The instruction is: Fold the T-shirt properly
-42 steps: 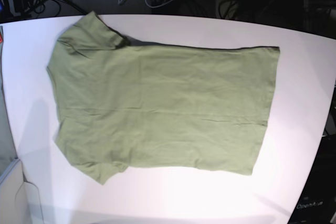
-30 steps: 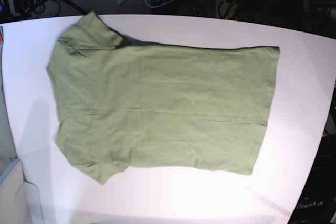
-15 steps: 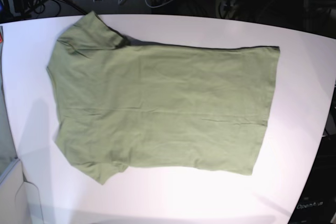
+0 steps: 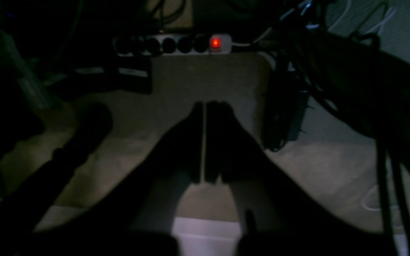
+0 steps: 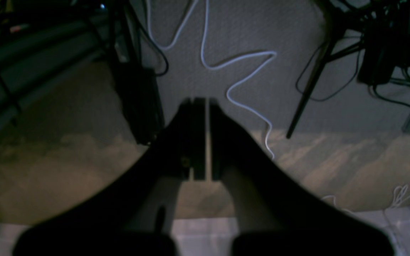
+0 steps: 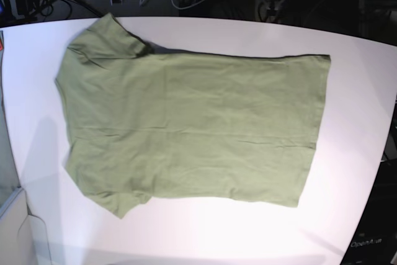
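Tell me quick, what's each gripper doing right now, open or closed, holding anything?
Left gripper: closed, holding nothing, off the table above the floor.
Right gripper: closed, holding nothing, also off the table.
The T-shirt lies flat, untouched.

T-shirt (image 6: pixel 186 128) flat on table (image 6: pixel 347 91), collar end left, hem right; both arms behind table's far edge.

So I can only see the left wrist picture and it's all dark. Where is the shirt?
Observer: The T-shirt lies spread flat on the white table, unfolded.
Operator: Is anything holding it?
Observer: No. The right gripper is shut on nothing, over the floor with a white cable below.
Operator: Which way are the sleeves?
Observer: In the base view, the sleeves are at the left and the hem is at the right.
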Robot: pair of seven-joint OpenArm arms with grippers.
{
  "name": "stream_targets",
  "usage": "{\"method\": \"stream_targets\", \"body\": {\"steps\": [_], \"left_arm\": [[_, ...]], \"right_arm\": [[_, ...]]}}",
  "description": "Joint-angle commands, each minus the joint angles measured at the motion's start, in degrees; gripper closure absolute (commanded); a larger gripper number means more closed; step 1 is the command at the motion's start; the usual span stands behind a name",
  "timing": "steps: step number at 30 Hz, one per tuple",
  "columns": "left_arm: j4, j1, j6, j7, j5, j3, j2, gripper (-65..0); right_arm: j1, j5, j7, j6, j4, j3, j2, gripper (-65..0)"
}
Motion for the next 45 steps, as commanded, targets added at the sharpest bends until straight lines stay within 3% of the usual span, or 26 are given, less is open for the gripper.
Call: {"method": "stream_targets", "body": {"steps": [1,8,12,16,21,23,29,32,36,40,45], "left_arm": [[0.01,0.15,-0.04,-0.17,0.18,-0.1,0.32,-0.6],[0.01,0.07,-0.57,-0.17,-0.25,-0.36,1.02,-0.6],[0.01,1.39,-0.66,-2.9,-0.52,-0.71,0.76,-0.6],[0.01,2.44,-0.66,-13.18,-2.1,-1.94,0.67,-0.6],[0.01,5.08,-0.75,-22.15,-2.1,-5.72,-0.56,-0.6],[0.01,5.08,-3.38,-26.19,-2.1,-7.48,-1.44,-0.6],[0.01,3.32,-16.22,-42.55,-2.01,-16.62,-5.93,-0.6],[0.01,0.95,-18.68,-53.89,-1.92,-17.5,-8.3,-0.6],[0.01,-1.95,-19.03,-71.12,-1.49,-17.41,-9.88,-0.6],[0.01,-4.42,-19.03,-70.24,-1.84,-14.16,-10.41,-0.6],[0.01,-3.89,-18.42,-70.15,-1.92,-13.63,-9.79,-0.6]], "right_arm": [[-0.05,-0.3,0.03,0.25,0.12,-0.06,0.19,-0.1],[-0.31,-0.3,1.7,0.34,0.21,-0.06,0.19,-0.1],[-2.59,-0.21,11.9,0.25,0.21,0.03,0.19,-0.1],[-3.83,-0.12,17.52,0.16,-0.05,0.12,0.19,-0.1],[-6.11,-0.12,21.65,0.16,0.12,0.12,0.19,0.0],[-7.52,-0.12,25.26,0.16,0.12,0.12,0.37,0.0],[-13.14,-0.12,39.06,0.16,0.12,0.03,0.45,0.0],[-15.78,-0.12,45.48,0.16,0.03,0.03,0.54,0.0],[-19.12,-0.12,53.13,0.16,-0.05,0.03,0.54,0.0],[-21.58,-0.12,57.17,0.16,-0.05,0.03,0.54,0.0],[-22.29,-0.03,58.05,0.16,-0.14,0.21,0.72,0.0]]}}
